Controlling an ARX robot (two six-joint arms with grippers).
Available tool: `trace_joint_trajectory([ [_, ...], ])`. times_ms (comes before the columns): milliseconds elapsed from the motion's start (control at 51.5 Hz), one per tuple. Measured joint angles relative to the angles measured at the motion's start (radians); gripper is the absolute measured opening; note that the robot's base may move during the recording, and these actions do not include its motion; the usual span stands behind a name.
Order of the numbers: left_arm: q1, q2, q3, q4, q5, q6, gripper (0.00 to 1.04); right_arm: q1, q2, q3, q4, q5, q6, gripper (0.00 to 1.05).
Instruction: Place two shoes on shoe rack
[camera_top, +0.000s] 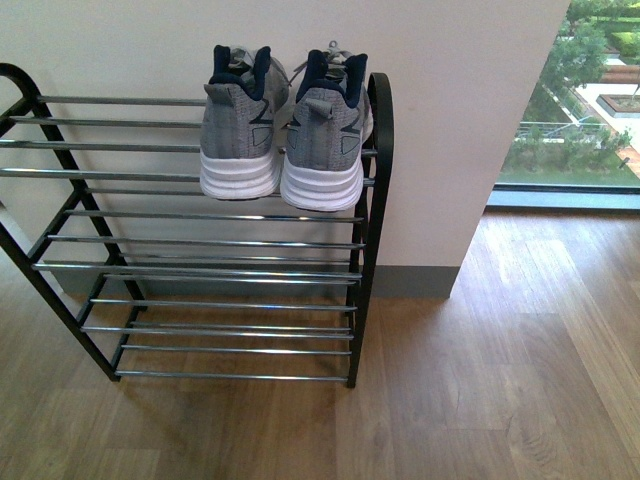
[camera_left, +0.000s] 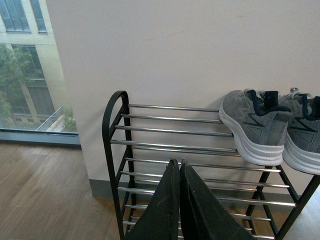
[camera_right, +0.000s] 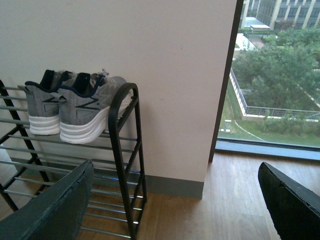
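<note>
Grey knit uppers, thick white soles, navy collars: end sneaker (camera_top: 325, 140) and inner sneaker (camera_top: 240, 125).

Front view: the pair stands side by side on the top shelf of the shoe rack (camera_top: 380, 200), heels toward the camera. The end sneaker is hard against the rounded end post. Both heels sit at the shelf's front edge, and the end one seems to reach slightly past it. Neither tool is in frame.

Left wrist view: left tool (camera_left: 179, 161), fingers pressed together, nothing between them. Both sneakers lie ahead of it and well apart.

Right wrist view: right tool (camera_right: 175, 165), fingers spread wide, empty. The sneakers lie ahead and well apart, with the end post on the near side of them.

Hazards, as judged: both shoes look placed, so the main risk is disturbance.
- An arm brushing the rack could rock it.
- A nudge to a heel could slide a smooth sole along the thin rods.
- Either could tip a sneaker off the front edge to the floor (camera_top: 500, 350).
</note>
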Motion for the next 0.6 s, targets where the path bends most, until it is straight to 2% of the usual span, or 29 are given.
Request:
trace_joint_trajectory([
  [194, 0.000, -0.051, 0.000, -0.053, 0.000, 0.000, 0.01, 0.000, 0.000, 0.000, 0.000, 0.000, 0.000, 0.95],
  [291, 0.000, -0.171, 0.000, -0.207, 0.000, 0.000, 0.01, 0.000, 0.000, 0.000, 0.000, 0.000, 0.000, 0.95],
  [602, 0.001, -0.210, 0.000, -0.229, 0.000, -0.001, 0.04, 0.000, 0.000, 0.000, 0.000, 0.000, 0.000, 0.95],
])
